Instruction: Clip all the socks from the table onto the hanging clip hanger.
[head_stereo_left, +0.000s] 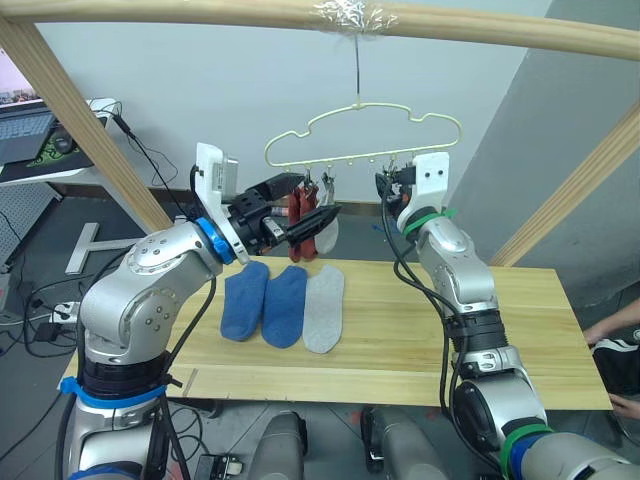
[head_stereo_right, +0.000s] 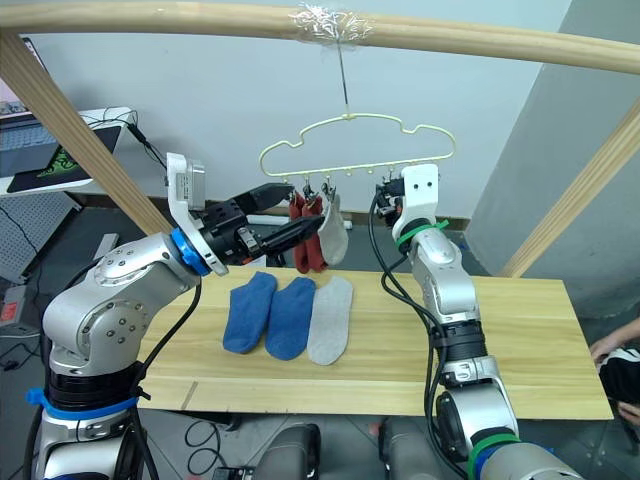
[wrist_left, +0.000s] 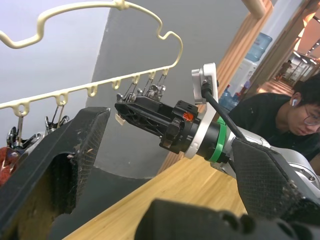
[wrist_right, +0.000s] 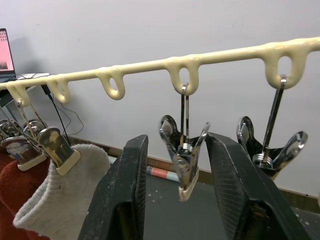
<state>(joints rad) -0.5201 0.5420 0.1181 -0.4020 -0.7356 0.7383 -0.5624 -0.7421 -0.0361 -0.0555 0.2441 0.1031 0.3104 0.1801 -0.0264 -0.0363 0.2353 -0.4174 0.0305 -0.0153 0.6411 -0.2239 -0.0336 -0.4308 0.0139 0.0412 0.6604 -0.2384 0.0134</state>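
Note:
The cream clip hanger (head_stereo_left: 350, 157) hangs from a hook above the table (head_stereo_left: 480, 330). Two rust red socks (head_stereo_right: 308, 245) and a light grey sock (head_stereo_right: 335, 235) hang from its left clips. On the table lie two blue socks (head_stereo_left: 245, 298) (head_stereo_left: 285, 303) and a grey sock (head_stereo_left: 324, 305), side by side. My left gripper (head_stereo_left: 318, 196) is open and empty, right in front of the hanging socks. My right gripper (wrist_right: 175, 190) is open, with its fingers on either side of a bare metal clip (wrist_right: 185, 165), to the right of the hung grey sock (wrist_right: 65, 200).
A thick wooden frame bar (head_stereo_left: 200, 10) spans the top, with slanted wooden posts (head_stereo_left: 80, 120) at both sides. A desk with a laptop (head_stereo_left: 25, 130) stands at the far left. A person (wrist_left: 295, 110) sits beyond the table's right end.

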